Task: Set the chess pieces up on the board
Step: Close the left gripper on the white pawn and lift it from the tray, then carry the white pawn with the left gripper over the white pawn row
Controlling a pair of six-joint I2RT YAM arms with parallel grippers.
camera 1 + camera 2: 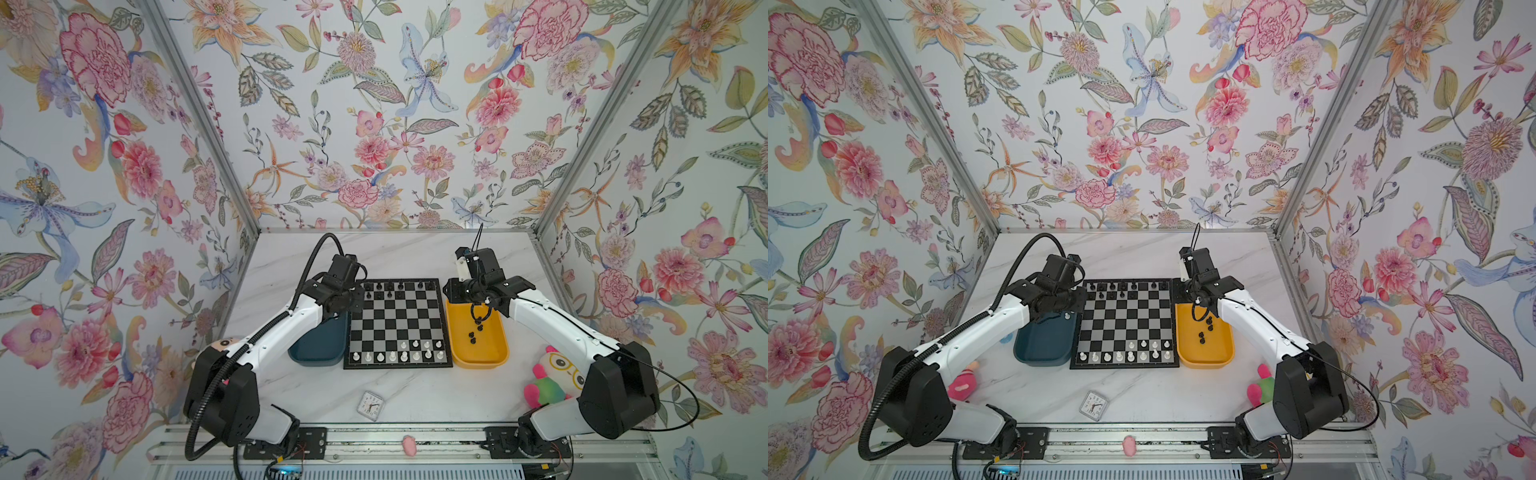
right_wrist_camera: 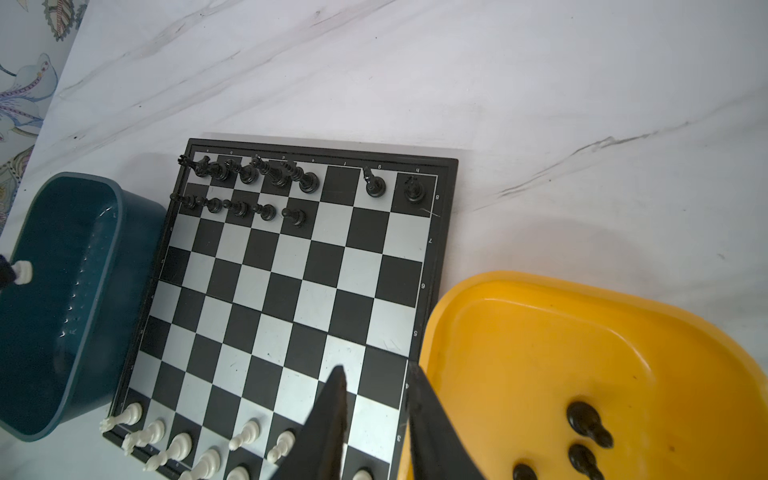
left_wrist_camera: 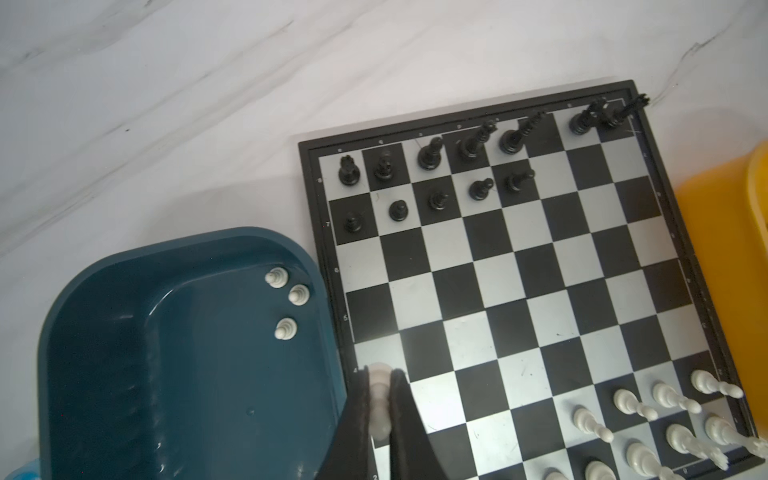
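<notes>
Over the edge of the chessboard (image 3: 540, 270) by the teal tray (image 3: 124, 332), the left gripper (image 3: 380, 372) is clamping a white pawn (image 3: 379, 409), apparently mid-placement, while the right gripper (image 2: 376, 370) is hanging empty, jaws apart. The pawn is likely heading for a vacant pawn-row square, upright.

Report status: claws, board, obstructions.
Left claw shut on a white piece over the board edge. Right claw open, empty. Board partly set; white pieces in teal tray, black pieces in yellow tray. Nothing blocking.

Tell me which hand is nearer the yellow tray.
Right. The right hand hovers open at the edge of the board beside the yellow tray; the left hand, shut on a white piece, is across the board by the teal tray.
</notes>
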